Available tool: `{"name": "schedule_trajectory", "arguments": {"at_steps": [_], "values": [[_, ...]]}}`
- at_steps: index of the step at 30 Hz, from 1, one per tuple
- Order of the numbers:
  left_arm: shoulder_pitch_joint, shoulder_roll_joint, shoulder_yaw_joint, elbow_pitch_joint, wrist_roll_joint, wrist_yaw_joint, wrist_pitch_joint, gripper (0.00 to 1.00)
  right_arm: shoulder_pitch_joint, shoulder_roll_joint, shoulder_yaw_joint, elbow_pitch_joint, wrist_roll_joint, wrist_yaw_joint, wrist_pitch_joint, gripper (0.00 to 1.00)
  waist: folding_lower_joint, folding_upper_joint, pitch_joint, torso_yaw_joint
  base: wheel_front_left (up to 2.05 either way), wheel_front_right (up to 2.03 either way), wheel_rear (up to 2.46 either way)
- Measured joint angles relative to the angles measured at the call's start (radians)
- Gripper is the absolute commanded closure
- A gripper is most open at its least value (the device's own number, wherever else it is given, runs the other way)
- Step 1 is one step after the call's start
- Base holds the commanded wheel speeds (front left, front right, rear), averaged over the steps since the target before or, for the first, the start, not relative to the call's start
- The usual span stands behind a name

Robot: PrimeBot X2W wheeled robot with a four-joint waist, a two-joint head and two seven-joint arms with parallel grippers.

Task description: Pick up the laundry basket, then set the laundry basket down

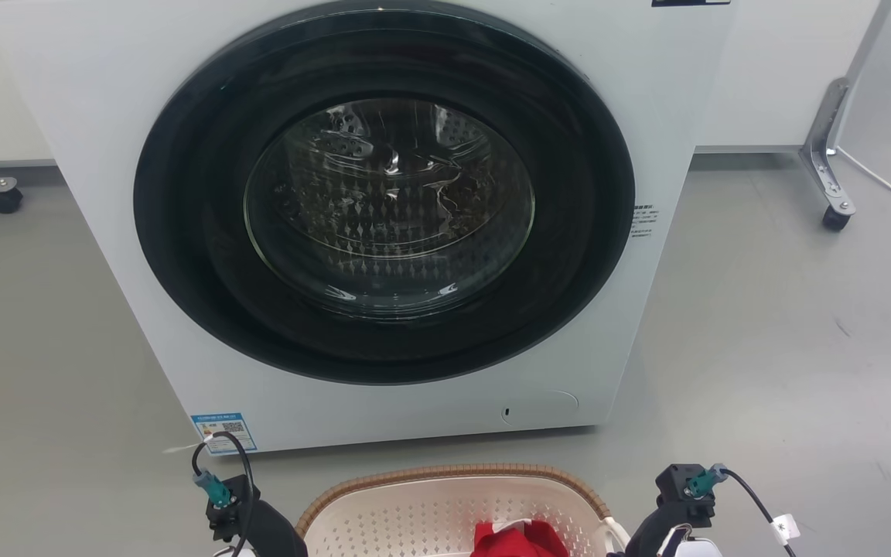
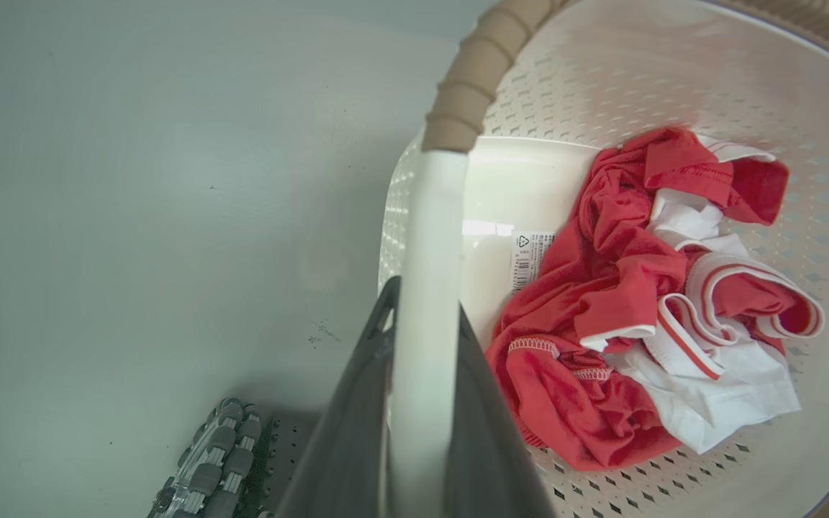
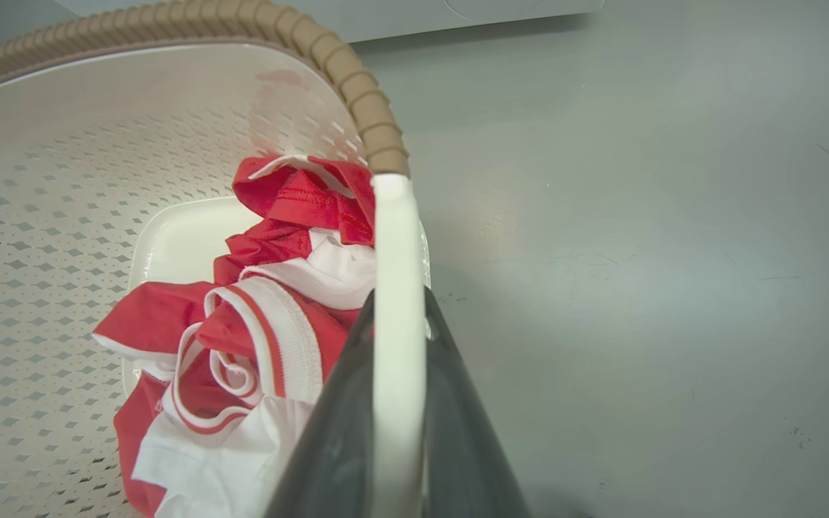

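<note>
Presently, item one: cream-white perforated plastic laundry basket with brown woven-look rim [image 1: 453, 469], at the bottom of the head view. It sits near the front of the white front-loading washing machine [image 1: 646, 116] but apart from it. Contents: crumpled red and white garments [image 2: 637, 302], loose on the basket bottom. Whether the base rests on the grey floor [image 1: 786, 348] or hangs just off it cannot be told.

Item two: left pincer [image 2: 425, 302], dark fingers pinching the white loop handle [image 2: 429, 216] on the basket's left side.

Item three: right pincer [image 3: 396, 306], likewise pinching the opposite white handle [image 3: 394, 237].

Handling note, as judgement: both arms should travel together at one pace with the handles level. That way the basket does not tip and the thin loops do not slide through the fingers.

Clearances: the machine front ahead is the nearest edge. The ribbed grey wheel [image 2: 220, 460] of the robot's base lies below the left handle. Open floor lies to either side, and a castored metal frame [image 1: 828, 162] stands well off to the right.
</note>
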Motion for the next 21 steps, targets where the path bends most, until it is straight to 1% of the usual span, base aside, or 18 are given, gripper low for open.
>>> {"name": "schedule_trajectory", "arguments": {"at_steps": [21], "values": [[0.002, 0.000, -0.002, 0.000, 0.000, 0.002, 0.000, 1.00, -0.001, -0.013, 0.042, -0.015, 0.054, -0.003, 0.017, 1.00, 0.0002, 0.0000, 0.003, -0.007, 0.00, 0.00, 0.00]]}}
